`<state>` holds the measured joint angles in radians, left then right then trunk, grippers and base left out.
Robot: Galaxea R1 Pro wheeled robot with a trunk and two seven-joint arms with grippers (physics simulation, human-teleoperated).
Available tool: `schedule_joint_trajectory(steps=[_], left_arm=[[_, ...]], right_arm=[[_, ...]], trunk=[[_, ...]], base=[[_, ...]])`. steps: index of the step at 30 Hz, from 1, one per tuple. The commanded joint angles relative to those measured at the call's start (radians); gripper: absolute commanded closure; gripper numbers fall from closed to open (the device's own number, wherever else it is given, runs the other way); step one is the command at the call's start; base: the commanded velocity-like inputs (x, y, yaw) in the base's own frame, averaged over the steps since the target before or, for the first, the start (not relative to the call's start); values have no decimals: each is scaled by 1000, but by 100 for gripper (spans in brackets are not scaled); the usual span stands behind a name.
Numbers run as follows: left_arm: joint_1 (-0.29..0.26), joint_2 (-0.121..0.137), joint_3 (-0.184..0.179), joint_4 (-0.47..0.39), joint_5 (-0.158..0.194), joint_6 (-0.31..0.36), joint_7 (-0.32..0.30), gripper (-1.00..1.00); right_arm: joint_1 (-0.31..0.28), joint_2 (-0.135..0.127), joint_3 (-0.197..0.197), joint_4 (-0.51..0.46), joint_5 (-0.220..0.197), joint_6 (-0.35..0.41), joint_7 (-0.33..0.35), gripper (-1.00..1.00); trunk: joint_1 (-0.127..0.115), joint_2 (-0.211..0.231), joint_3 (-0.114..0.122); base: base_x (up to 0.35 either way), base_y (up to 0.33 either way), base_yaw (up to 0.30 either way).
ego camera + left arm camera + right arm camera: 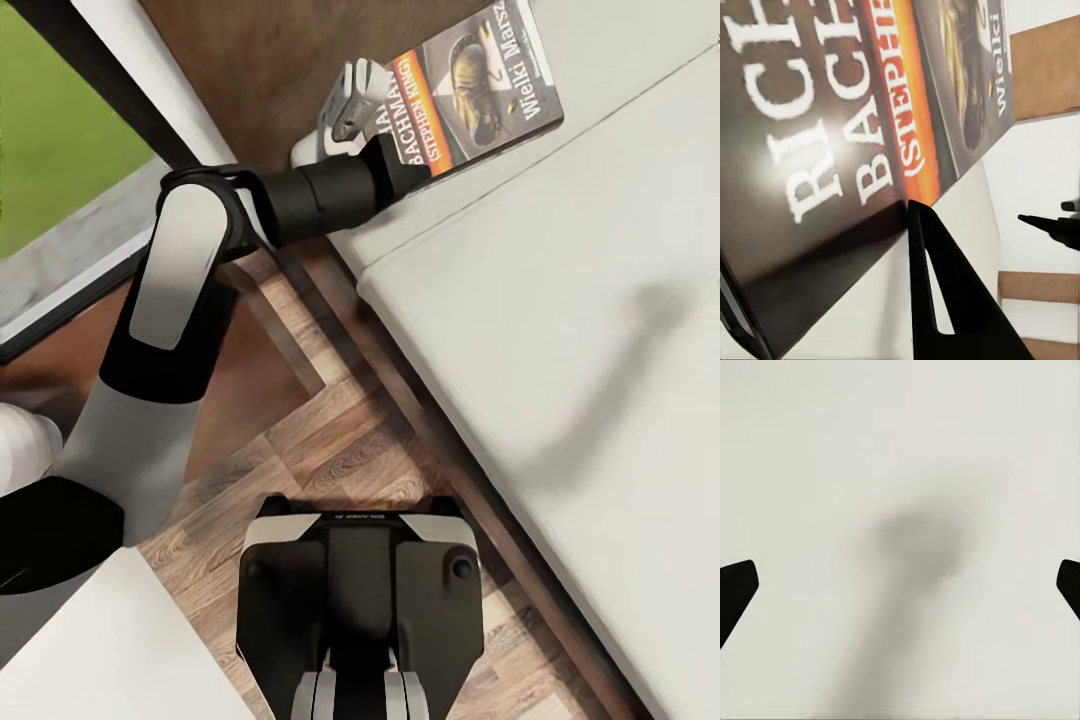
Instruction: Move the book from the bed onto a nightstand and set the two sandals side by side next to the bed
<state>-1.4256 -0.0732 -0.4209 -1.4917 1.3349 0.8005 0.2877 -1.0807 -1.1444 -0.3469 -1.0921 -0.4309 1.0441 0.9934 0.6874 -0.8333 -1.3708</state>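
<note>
Book first: the thin dark paperback (478,85) with the orange-brown cover picture and white lettering is held up in my left gripper, above the corner of the pale grey-white mattress (560,330), near the dark wooden headboard (250,50). My left gripper (405,165) is at its near edge. In the left wrist view one black finger (934,285) sits just beside the glossy cover (832,150); the fingers are clamped on it.

I judge it light, a little floppy, and slick on that shiny cover. A pinch well in from the edge, near the spine side where the pages are stiffest, should stop it sagging or sliding out. When it lay flat on soft bedding, it may have been hard to get a finger underneath.

My right gripper (900,585) hangs spread wide over bare mattress, holding nothing.
</note>
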Motion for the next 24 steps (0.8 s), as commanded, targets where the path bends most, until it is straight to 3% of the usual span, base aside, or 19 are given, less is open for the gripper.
schedule_joint_trajectory(steps=[1, 8, 24], left_arm=[[0, 0, 0, -1, 10, 2, 9, 100], [6, 4, 3, -29, 59, 14, 74, 100], [33, 6, 5, -56, 80, 23, 105, 100]], right_arm=[[-1, 0, 0, 1, 4, 3, 6, -100], [19, 14, -1, 7, 2, 3, 28, -100], [27, 32, -1, 6, 2, 3, 59, -100]], trunk=[[0, -1, 1], [0, -1, 13], [0, -1, 39]], base=[[0, 0, -12], [0, 0, -7], [0, 0, -1]])
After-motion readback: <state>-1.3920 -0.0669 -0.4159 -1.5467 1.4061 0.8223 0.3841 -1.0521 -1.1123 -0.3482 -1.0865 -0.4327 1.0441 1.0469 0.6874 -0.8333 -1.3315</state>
